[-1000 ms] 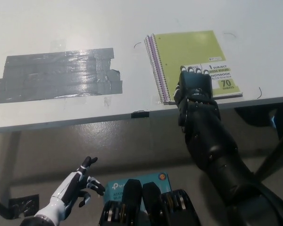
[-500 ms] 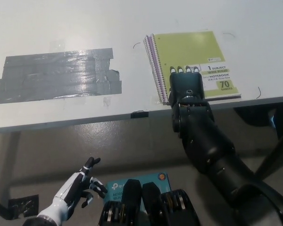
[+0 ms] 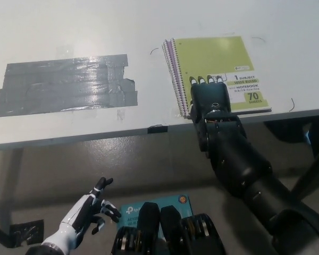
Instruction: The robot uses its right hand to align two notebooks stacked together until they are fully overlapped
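A wide white bench [image 3: 69, 32] fills the upper half of the head view, its near edge running across the middle of the picture. On its left part lies a broad patch of grey tape [image 3: 64, 85], several overlapping strips stuck flat to the surface. On the right part, close to the near edge, lie the stacked notebooks [image 3: 212, 56]: the top one has a lime-green cover with a white label at its lower right corner, and its spiral binding runs down the left side. Along that left side a thin strip of a purple cover [image 3: 170, 58] shows beside the green one, so the two notebooks are not quite flush there. The black right arm comes up from the bottom right, and the right hand [image 3: 209, 98] lies palm-down on the near part of the green cover, just left of the label, fingers stretched flat and side by side, pressing on the cover and gripping nothing. A small dark tab [image 3: 158, 128] sits on the bench's front edge, left of the notebooks. Below the bench, at the lower left, the white left hand [image 3: 87, 213] hangs over the floor, well apart from everything on the bench, fingers loosely spread and holding nothing. Just right of it a teal box [image 3: 149, 204] lies on the floor.
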